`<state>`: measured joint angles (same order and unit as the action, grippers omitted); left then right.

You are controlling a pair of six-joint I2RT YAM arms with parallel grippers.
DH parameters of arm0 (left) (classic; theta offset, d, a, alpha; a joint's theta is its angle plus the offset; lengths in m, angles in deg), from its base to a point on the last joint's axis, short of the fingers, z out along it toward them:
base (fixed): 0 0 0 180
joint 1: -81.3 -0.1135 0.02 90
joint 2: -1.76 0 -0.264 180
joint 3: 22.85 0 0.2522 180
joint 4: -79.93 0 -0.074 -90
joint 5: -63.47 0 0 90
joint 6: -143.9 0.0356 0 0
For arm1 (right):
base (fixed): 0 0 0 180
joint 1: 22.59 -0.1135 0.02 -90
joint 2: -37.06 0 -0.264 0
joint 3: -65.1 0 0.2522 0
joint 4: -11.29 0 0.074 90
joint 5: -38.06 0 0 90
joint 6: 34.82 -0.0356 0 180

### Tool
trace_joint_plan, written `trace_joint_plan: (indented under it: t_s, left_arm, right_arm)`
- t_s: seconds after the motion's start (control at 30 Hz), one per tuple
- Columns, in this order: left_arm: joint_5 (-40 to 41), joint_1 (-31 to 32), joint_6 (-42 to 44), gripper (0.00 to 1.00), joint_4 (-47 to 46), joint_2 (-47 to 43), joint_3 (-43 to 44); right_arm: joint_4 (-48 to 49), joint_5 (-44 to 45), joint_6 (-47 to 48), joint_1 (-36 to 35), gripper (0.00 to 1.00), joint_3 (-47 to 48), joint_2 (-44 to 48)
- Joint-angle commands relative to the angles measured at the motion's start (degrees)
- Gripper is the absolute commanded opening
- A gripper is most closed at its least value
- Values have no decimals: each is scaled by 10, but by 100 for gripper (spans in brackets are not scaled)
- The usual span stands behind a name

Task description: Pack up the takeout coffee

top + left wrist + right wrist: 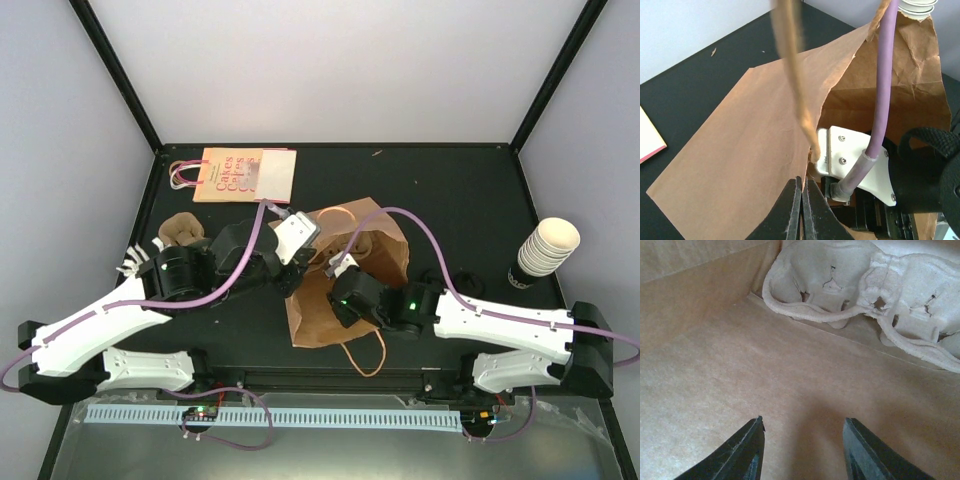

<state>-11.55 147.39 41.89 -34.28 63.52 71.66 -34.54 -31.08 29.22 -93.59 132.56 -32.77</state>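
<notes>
A brown paper bag (385, 240) lies on its side mid-table, its mouth facing the arms. My left gripper (802, 182) is shut on the mouth's upper edge (812, 125) and holds it up. My right gripper (802, 425) is open inside the bag, above its paper wall (740, 365), with nothing between the fingers. In the top view only that arm's wrist (352, 296) shows at the mouth. A moulded pulp cup tray (830, 285) lies deeper in the bag. The takeout coffee is out of view in every frame.
A nested stack of lidless cream cups (548, 245) stands at the right, on a dark base (520, 277). Another pulp tray (185, 228) sits at the left. A flat printed paper bag (245, 173) lies at the back left. Bag handles (365, 355) trail toward the near edge.
</notes>
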Motion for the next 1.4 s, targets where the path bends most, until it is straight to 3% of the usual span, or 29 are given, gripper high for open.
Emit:
trace_joint_plan:
  t_s: [0.0,0.17,0.3,0.6,0.9,1.37]
  left_arm:
    - [20,3,-39,2,-40,14,6]
    - [18,3,-39,2,-47,21,4]
    - [6,2,-39,2,-50,24,4]
    - [-26,3,-33,2,-62,13,-3]
    - [-38,3,-31,2,-65,-3,-11]
    - [-48,1,-45,2,-68,-11,-18]
  right_arm:
    - [-21,30,-53,2,48,36,-4]
    - [-45,62,-100,3,63,43,-2]
    - [-3,-11,-122,30,67,7,1]
    - [11,25,-88,48,65,11,-44]
    - [57,33,-55,48,61,-13,-28]
    - [54,10,-122,56,56,-22,-10]
